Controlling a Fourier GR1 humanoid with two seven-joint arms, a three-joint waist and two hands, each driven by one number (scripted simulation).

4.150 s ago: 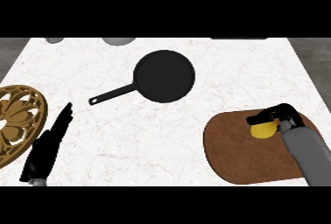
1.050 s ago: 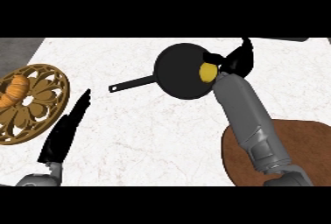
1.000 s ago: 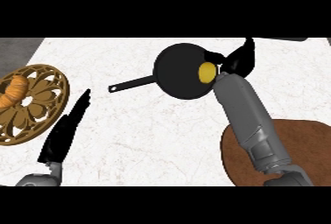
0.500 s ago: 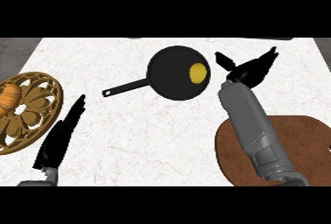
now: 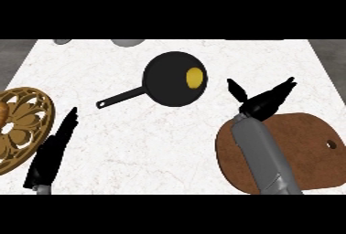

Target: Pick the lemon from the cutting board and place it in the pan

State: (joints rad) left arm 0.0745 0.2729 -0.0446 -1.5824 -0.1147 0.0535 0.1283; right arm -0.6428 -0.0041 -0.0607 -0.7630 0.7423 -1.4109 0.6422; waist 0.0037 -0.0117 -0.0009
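In the black frying pan (image 5: 174, 80), toward its right-hand side, we found the lemon (image 5: 195, 77) lying free, clear of either hand, with no marked long axis we could make out. Our right hand (image 5: 262, 102) hung just beyond the far edge of the brown cutting board (image 5: 304, 157), to the pan's right and nearer us, its fingers spread wide and holding nothing. The lemon thus lay up and to the left of that hand, apart from it. We judged the placing done, so any coming move was a withdrawal toward us with nothing in the way. Our left hand (image 5: 54, 148) rested open near the left edge, fingers straight, well apart from the pan, beside an ornate golden plate (image 5: 27, 119). The pan's handle (image 5: 121, 97) pointed toward that hand.
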